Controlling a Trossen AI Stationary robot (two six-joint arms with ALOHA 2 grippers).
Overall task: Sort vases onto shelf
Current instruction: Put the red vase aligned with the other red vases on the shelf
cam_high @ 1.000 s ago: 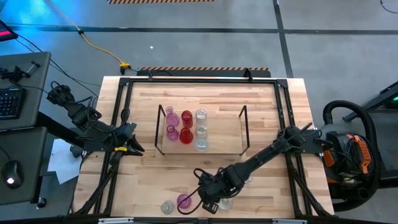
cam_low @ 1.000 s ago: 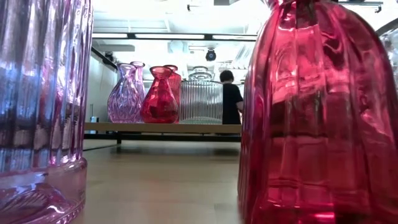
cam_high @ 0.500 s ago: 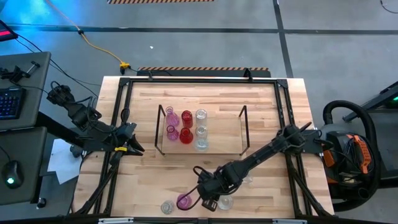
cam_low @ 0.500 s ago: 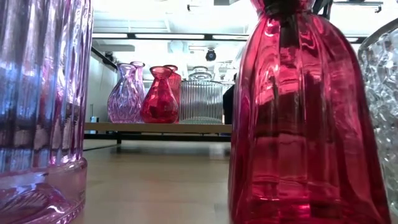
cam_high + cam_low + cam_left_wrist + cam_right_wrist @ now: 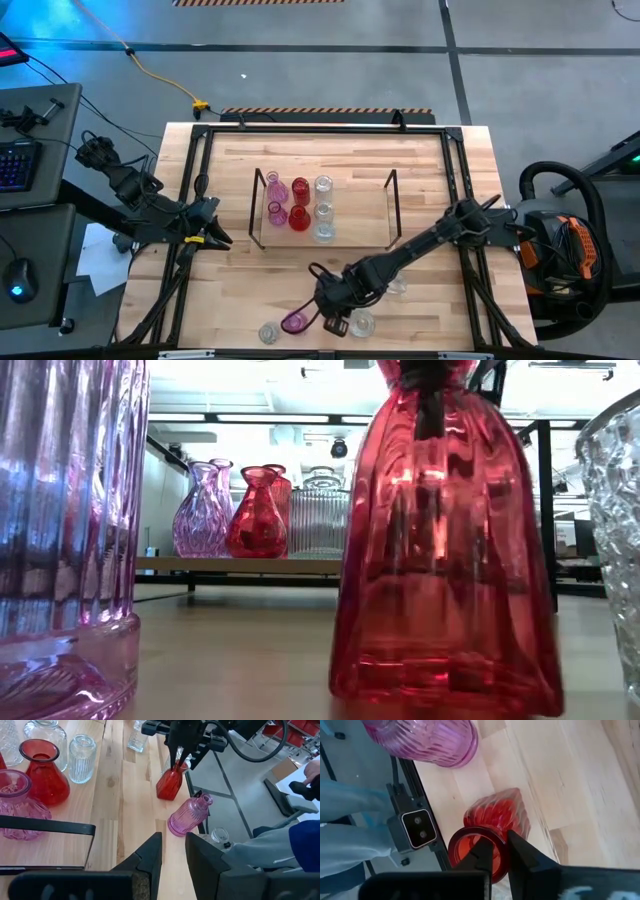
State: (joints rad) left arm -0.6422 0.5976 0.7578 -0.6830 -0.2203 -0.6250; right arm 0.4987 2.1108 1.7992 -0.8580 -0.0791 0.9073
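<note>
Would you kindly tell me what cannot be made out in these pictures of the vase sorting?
- High view: the red ribbed glass vase is hidden beneath the right gripper pinching its rim.
- Low view: that vase's mouth is cut off by the top edge, and the textured clear glass vase by the right edge.
- Every view: whether the red vase's base touches the table is unclear.
</note>
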